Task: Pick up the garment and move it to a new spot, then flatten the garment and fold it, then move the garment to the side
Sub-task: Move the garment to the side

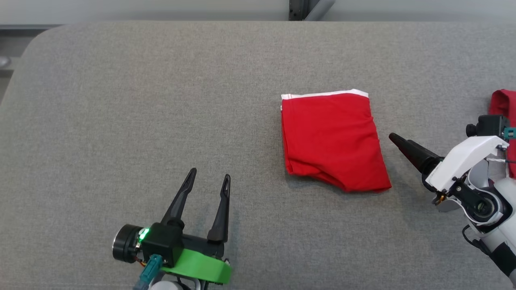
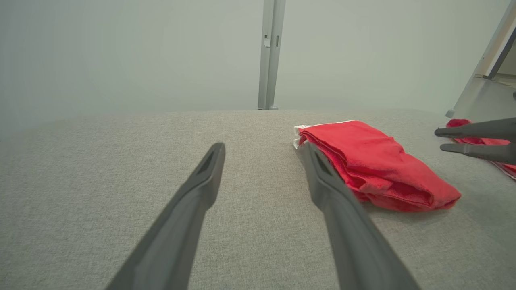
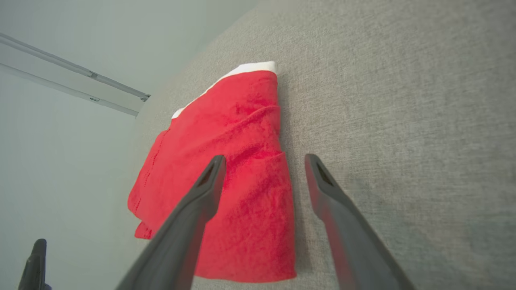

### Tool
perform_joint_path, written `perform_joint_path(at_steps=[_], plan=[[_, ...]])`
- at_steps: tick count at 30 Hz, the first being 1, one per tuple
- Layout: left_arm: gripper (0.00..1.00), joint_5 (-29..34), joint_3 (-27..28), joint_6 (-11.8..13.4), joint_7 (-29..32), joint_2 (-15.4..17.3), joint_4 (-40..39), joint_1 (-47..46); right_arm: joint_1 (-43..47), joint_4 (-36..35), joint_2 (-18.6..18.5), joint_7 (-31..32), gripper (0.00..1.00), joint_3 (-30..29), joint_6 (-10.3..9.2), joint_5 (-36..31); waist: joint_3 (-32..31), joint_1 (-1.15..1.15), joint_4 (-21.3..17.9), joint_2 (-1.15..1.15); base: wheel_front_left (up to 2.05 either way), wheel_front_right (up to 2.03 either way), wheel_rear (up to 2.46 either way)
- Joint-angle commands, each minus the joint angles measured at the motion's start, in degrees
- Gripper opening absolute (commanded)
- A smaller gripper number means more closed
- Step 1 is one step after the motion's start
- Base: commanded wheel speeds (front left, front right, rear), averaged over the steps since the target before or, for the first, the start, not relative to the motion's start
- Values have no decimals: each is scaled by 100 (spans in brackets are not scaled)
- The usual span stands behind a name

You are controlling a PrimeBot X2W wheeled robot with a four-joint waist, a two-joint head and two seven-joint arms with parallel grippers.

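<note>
Head view: garment [image 1: 332, 139] + 2nd cloth [image 1: 504, 105].

The left gripper [image 1: 210, 174] has two long, dark, tapering fingers [image 2: 203, 181], each slotted near the tip. They sit on a black block [image 1: 165, 241] with a lit green lamp [image 1: 144, 233], a black round housing [image 1: 125, 243], a teal plug [image 1: 150, 270] and a bright green collar [image 1: 199, 268]. The right gripper [image 1: 393, 138] wears a white angular cover [image 1: 463, 159] — a brass-coloured fitting [image 1: 440, 197] below it, a thin black cable [image 1: 471, 237] beside.
</note>
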Motion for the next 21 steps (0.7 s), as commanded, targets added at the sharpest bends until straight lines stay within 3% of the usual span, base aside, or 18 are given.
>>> perform_joint_path(at_steps=[1, 15, 16, 17, 19, 21], plan=[[100, -37, -24, 42, -10, 9, -22, -159, -114, 25, -53, 108, 100, 78, 1, 156, 335, 0, 168, 0, 0, 0, 0], [100, -208, -132, 56, -10, 9, -71, -547, -396, 134, 37, 303, 100, 105, 1, 935, 773, 0, 285, 0, 0, 0, 0], [100, -198, -144, 46, -10, 9, -64, -565, -418, 124, 34, 321, 89, 117, 1, 956, 790, 0, 286, 0, 0, 0, 0], [100, -181, -164, 41, -10, 9, -52, -601, -435, 96, 46, 330, 44, 138, 1, 981, 810, 0, 283, 0, 0, 0, 0], [100, -173, -180, 45, -10, 9, -35, -623, -421, 51, 71, 324, 4, 141, 1, 1017, 811, 0, 270, 0, 0, 0, 0], [100, -165, -191, 49, -10, 9, -23, -633, -379, 16, 58, 322, 0, 131, 1, 1051, 795, 0, 252, 0, 0, 0, 0]])
